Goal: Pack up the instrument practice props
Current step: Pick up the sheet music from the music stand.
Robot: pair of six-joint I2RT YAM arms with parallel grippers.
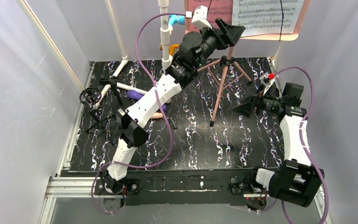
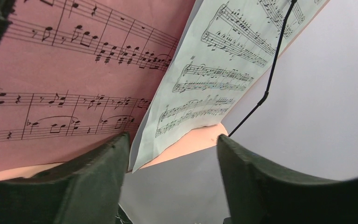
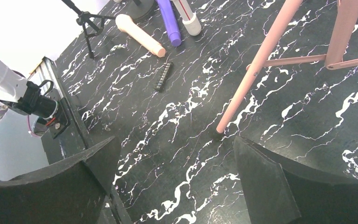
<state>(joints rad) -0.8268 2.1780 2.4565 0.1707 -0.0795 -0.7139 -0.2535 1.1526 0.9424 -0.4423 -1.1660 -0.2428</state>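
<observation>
Up at the desk of the pink tripod music stand (image 1: 219, 93): left tool (image 2: 172, 144) spread, pinching nothing, with the lower corner of the white sheet-music page (image 2: 214, 70) just beside one finger. Alongside, overlapped by it, a pink sheet-music page (image 2: 65, 70); only printed staves and notes legible on both. Well above the black marbled tabletop (image 3: 168, 121): right tool (image 3: 176, 144) released and empty, near a stand foot. Farther off, lying flat: purple recorder-like tube (image 3: 168, 21), beige-pink recorder-like tube (image 3: 140, 35), small black comb-like clip (image 3: 163, 76).

Pink page (image 2: 65, 70), white page (image 2: 214, 79): matt paper. Table (image 3: 177, 140): glossy marbled black. Music stand (image 3: 255, 70) legs: smooth pink.
</observation>
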